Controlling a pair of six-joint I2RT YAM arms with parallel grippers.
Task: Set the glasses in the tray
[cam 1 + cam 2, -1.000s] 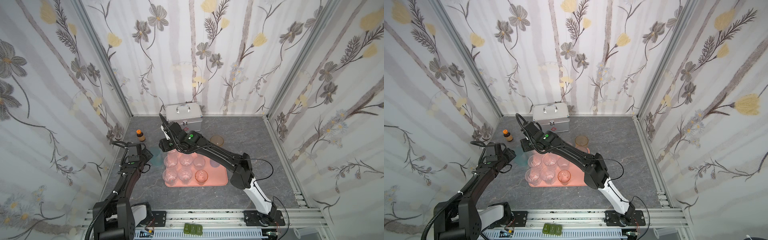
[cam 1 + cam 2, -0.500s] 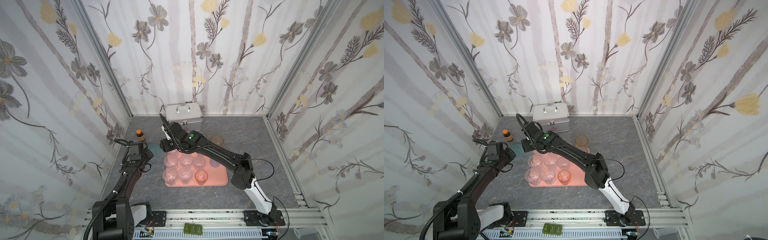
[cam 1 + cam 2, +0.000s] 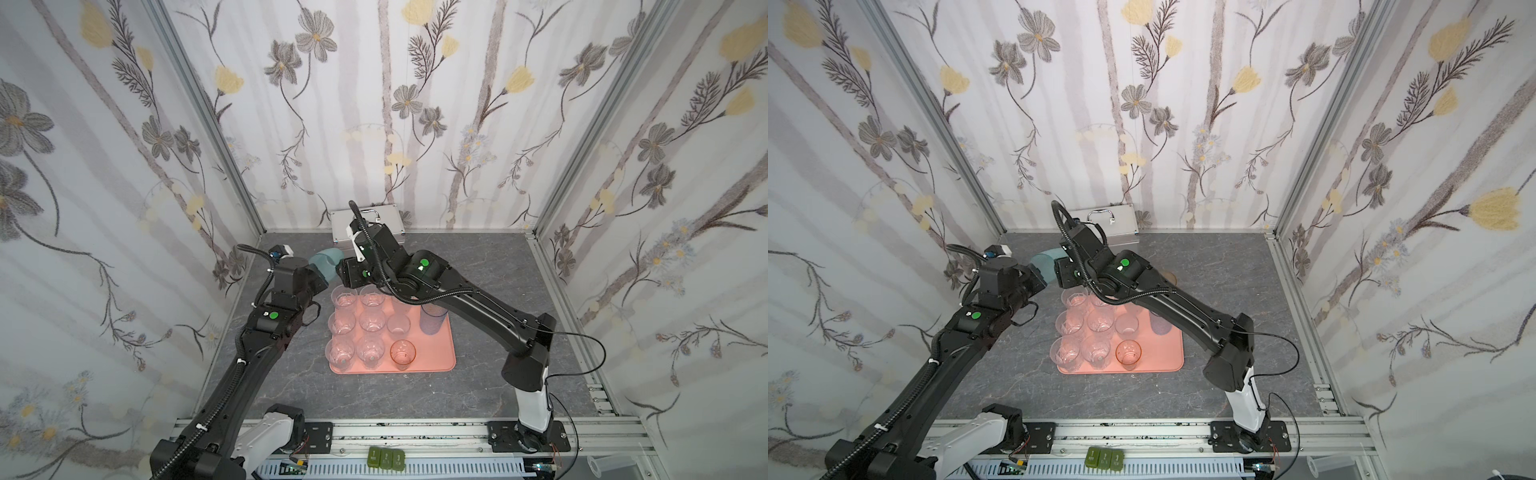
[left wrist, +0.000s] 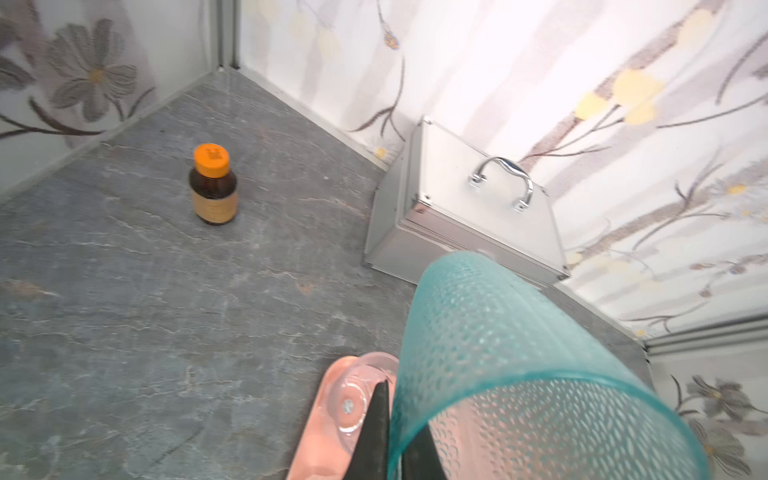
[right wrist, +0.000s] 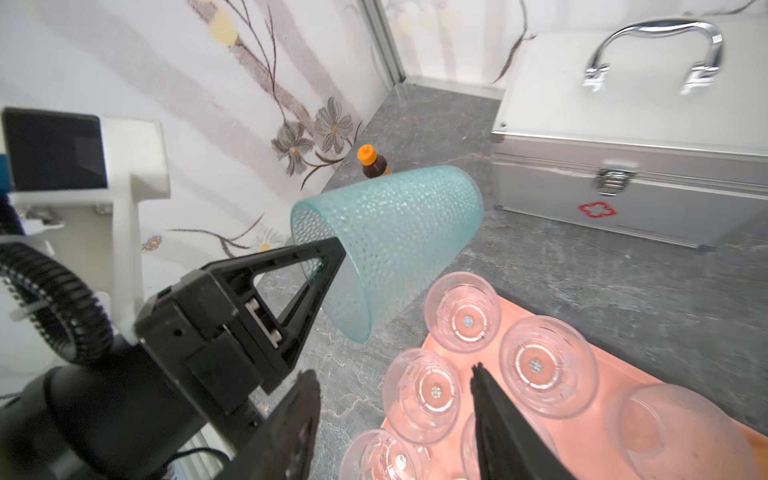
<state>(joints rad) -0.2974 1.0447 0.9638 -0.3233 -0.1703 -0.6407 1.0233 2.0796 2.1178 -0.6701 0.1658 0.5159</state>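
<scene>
- While the left fingers are pinching the rim wall of the teal glass, one inside the mouth and one outside, you are working the carry step. The pair is shut tight on that thin wall.
- The teal glass is hanging on its side, clear of the grey surface, just beside the far left corner of the tray. Its mouth is facing the left arm and its base is pointing toward the silver case.
- The right fingers are standing partly open and gripping nothing. They are hovering over the small glasses at the tray's far left, near the teal glass but not touching it.
- The tray is carrying at least eight small glasses packed across its left and middle, with a purplish glass at the far right. Bare tray is showing mainly at the near right.
- Judgement: the next move is calling for turning the teal glass upright, base down, and bringing it to that bare patch.
- Judgement: from the left that path is crossing the packed glasses, so you are choosing between a high pass over them and a handover to the right fingers.
- Judgement: a rim-only pinch is risking a swing as the wrist rotates, so go slowly.
</scene>
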